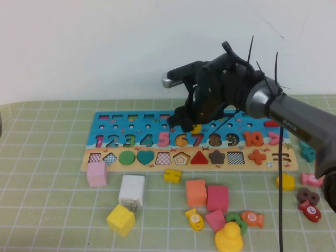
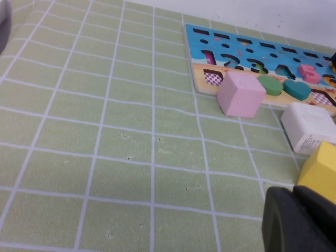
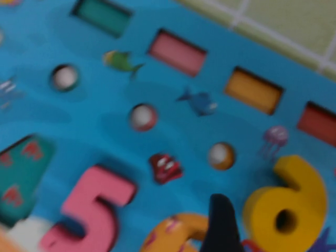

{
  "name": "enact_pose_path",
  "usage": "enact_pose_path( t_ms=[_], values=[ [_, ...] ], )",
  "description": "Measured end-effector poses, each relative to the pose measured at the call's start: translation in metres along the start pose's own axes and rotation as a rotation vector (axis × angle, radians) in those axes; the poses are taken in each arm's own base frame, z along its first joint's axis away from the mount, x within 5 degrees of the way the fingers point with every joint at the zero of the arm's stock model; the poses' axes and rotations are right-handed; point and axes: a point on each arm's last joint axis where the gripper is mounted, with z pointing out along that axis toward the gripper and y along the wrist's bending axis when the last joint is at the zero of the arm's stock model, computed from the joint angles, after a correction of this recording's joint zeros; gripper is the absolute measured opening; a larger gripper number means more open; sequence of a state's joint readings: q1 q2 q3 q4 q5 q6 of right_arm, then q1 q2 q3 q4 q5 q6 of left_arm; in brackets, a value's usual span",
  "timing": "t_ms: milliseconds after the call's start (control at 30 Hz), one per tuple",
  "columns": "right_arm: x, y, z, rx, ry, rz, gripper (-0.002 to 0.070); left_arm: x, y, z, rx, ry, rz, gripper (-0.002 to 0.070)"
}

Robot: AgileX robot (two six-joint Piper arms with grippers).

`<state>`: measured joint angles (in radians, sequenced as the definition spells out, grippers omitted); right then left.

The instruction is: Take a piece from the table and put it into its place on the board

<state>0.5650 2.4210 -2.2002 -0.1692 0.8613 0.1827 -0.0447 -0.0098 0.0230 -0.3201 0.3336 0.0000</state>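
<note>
The board [image 1: 105, 118] lies across the far half of the table [image 1: 47, 199], with numerals 1-10 and a sandy strip of shapes. My right gripper [image 1: 195, 125] hangs over its middle, open above the piece [image 1: 197, 127], the yellow "6". In the right wrist view the piece [image 3: 286, 202] lies loose on the blue board [image 3: 105, 121], beside the orange 6 recess [image 3: 176, 231] and the pink 5 [image 3: 94, 210]; one black fingertip [image 3: 223, 226] shows next to it. My left gripper [image 2: 294, 210] is shut and empty, high over the cloth near a yellow cube [image 2: 321, 170].
Loose blocks lie in front of the board: a pink cube [image 1: 97, 174], a white block [image 1: 132, 190], a yellow cube [image 1: 121, 220], an orange cube [image 1: 196, 192], a pink cube [image 1: 217, 198], a yellow duck [image 1: 229, 237] and fish pieces [image 1: 195, 219].
</note>
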Motion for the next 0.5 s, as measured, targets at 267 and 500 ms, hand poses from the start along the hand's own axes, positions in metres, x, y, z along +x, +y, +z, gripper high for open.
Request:
enact_pose_path(
  t_ms=[267, 500],
  values=[
    [0.003, -0.002, 0.011, 0.038, 0.005, 0.021, 0.0455, 0.0, 0.0, 0.0, 0.0, 0.0, -0.001, -0.0001],
    [0.004, -0.002, 0.012, 0.039, 0.007, 0.02, 0.0383, 0.0, 0.0, 0.0, 0.001, 0.001, -0.002, -0.0001]
  ],
)
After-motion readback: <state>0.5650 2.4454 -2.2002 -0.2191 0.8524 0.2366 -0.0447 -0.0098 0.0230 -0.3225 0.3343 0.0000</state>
